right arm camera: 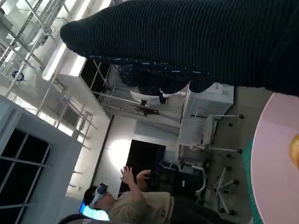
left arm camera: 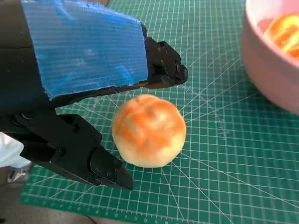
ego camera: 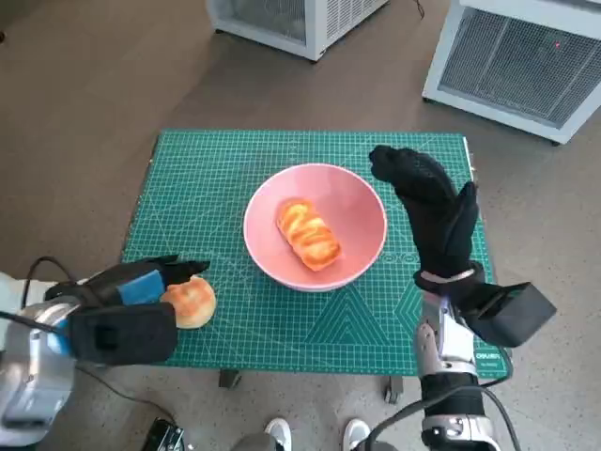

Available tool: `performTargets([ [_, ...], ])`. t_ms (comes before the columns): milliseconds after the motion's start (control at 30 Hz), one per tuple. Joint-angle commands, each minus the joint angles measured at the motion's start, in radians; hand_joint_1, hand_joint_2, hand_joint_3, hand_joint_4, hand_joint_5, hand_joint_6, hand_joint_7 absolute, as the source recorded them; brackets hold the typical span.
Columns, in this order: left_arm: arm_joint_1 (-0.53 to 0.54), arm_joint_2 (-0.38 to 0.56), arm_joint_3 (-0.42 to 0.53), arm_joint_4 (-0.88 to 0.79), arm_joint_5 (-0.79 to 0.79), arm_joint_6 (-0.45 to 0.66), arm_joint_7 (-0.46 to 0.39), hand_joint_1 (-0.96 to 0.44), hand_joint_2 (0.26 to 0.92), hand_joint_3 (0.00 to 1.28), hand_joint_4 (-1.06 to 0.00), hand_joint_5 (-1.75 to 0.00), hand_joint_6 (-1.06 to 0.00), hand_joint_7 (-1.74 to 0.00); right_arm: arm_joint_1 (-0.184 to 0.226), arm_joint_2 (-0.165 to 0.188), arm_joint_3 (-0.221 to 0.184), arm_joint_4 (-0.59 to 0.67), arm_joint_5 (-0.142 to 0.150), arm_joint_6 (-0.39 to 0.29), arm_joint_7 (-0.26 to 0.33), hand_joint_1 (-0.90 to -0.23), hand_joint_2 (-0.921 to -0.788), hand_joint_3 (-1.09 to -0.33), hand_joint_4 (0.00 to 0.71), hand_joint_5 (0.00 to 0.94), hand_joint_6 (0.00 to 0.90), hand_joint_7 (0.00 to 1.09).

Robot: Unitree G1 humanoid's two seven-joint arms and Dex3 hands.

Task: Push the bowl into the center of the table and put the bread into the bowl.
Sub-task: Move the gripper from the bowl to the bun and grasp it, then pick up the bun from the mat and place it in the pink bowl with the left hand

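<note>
On the green gridded tabletop (ego camera: 235,169), near its middle, sits the pink bowl (ego camera: 360,202) with a glazed, twisted orange-gold loaf (ego camera: 308,235) lying inside it. A second piece, a round golden bun (ego camera: 191,302) with a scored, shiny crust, rests on the mat near the front left edge, well apart from the bowl. The left hand (ego camera: 131,296) lies around this bun, its black fingers (left arm camera: 105,168) spread to either side; the left wrist view shows one just above the crust and another low beside it, with a gap on that lower side, so nothing is clamped. The right hand (ego camera: 427,202) stands upright just beside the bowl's right rim, its fingers stretched out and holding nothing; whether the glove touches the rim cannot be told. Only the right wrist view shows a person (right arm camera: 135,203) with raised hands in the room behind, while the bowl there is cut to a pink sliver. The left wrist view crops the bowl and its loaf at the corner.
</note>
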Motion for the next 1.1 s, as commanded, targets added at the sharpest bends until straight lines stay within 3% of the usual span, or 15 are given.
performTargets([
  [33, -0.013, -0.033, -0.032, 0.060, 0.035, -0.055, 0.054, 0.09, 0.745, 0.01, -0.35, -0.03, -0.47, -0.04, 0.027, 0.000, 0.001, -0.001, -0.001, 0.011, 0.002, -0.741, -0.921, -0.778, 0.263, 0.004, 0.031, 0.60],
  [200, -0.018, -0.050, -0.066, 0.122, 0.092, -0.134, 0.132, 0.13, 0.794, 0.03, -0.65, -0.09, -0.65, -0.07, 0.026, -0.002, 0.000, 0.000, -0.001, 0.012, 0.002, -0.741, -0.921, -0.779, 0.263, 0.004, 0.031, 0.60],
  [233, -0.019, -0.051, -0.072, 0.134, 0.102, -0.148, 0.145, 0.22, 0.840, 0.03, -0.68, -0.49, -0.71, -0.10, 0.026, -0.003, -0.001, 0.000, 0.000, 0.012, 0.002, -0.741, -0.921, -0.779, 0.263, 0.004, 0.031, 0.60],
  [333, -0.022, -0.051, -0.086, 0.162, 0.129, -0.191, 0.176, 0.32, 0.894, 0.06, -0.68, -0.98, -0.82, -0.15, 0.027, -0.003, -0.001, -0.003, 0.001, 0.015, 0.002, -0.741, -0.921, -0.780, 0.263, 0.003, 0.030, 0.60],
  [400, -0.025, -0.049, -0.090, 0.175, 0.140, -0.212, 0.188, 0.17, 0.907, 0.06, -0.71, -1.05, -0.69, -0.66, 0.028, -0.003, -0.001, -0.006, 0.002, 0.016, 0.001, -0.741, -0.921, -0.780, 0.263, 0.003, 0.030, 0.60],
  [433, -0.027, -0.048, -0.090, 0.180, 0.144, -0.220, 0.191, 0.11, 0.912, 0.06, -0.72, -1.08, -0.65, -0.86, 0.028, -0.002, -0.001, -0.007, 0.002, 0.016, 0.001, -0.740, -0.921, -0.781, 0.262, 0.003, 0.029, 0.60],
  [533, -0.030, -0.043, -0.087, 0.192, 0.143, -0.244, 0.194, 0.04, 0.917, 0.05, -0.74, -1.10, -0.63, -1.06, 0.029, -0.001, -0.001, -0.009, 0.002, 0.016, 0.001, -0.740, -0.921, -0.782, 0.262, 0.003, 0.028, 0.61],
  [767, -0.036, -0.039, -0.062, 0.201, 0.129, -0.270, 0.190, 0.00, 0.920, 0.03, -0.76, -1.08, -0.64, -1.16, 0.026, 0.002, -0.002, -0.001, 0.000, 0.013, -0.001, -0.740, -0.921, -0.781, 0.264, 0.003, 0.028, 0.61],
  [1100, -0.049, -0.031, 0.031, 0.145, 0.044, -0.269, 0.167, 0.00, 0.920, 0.03, -0.77, -1.07, -0.64, -1.17, 0.021, 0.003, -0.005, 0.004, 0.007, 0.018, 0.002, -0.740, -0.921, -0.781, 0.264, 0.003, 0.027, 0.61],
])
